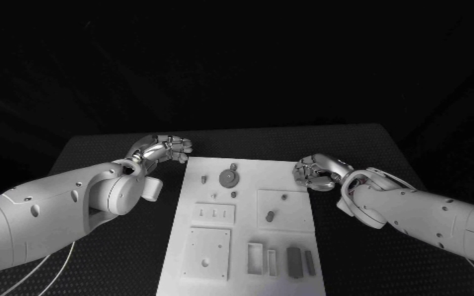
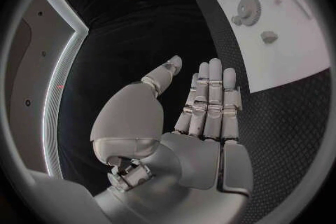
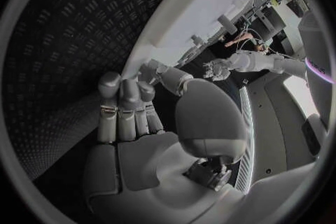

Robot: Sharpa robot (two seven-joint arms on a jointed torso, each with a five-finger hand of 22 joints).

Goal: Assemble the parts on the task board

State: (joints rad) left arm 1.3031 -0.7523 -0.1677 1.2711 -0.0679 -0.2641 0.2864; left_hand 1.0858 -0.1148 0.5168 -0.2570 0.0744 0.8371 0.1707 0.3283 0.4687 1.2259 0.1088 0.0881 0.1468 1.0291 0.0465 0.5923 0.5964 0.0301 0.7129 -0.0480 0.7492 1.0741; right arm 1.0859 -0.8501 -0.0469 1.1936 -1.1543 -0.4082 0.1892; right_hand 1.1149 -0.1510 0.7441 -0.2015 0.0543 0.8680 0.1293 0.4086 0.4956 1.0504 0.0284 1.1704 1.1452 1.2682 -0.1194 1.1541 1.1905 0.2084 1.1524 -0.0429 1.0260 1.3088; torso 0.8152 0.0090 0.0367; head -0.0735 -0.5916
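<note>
I am holding both silver hands empty beside the white rectangular task board (image 1: 247,227), lower centre: left hand (image 1: 163,150) fingers apart, right hand (image 1: 318,171) likewise. Grey round gear part (image 1: 228,176) lying near its upper edge. Judging no part is picked yet; next, reaching.

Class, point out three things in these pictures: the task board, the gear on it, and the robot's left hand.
task board (image 1: 296,238): head view, bare right edge.
gear (image 1: 228,176): head view, its round face.
left hand (image 2: 203,123): left wrist view, middle of the flat fingers.
</note>
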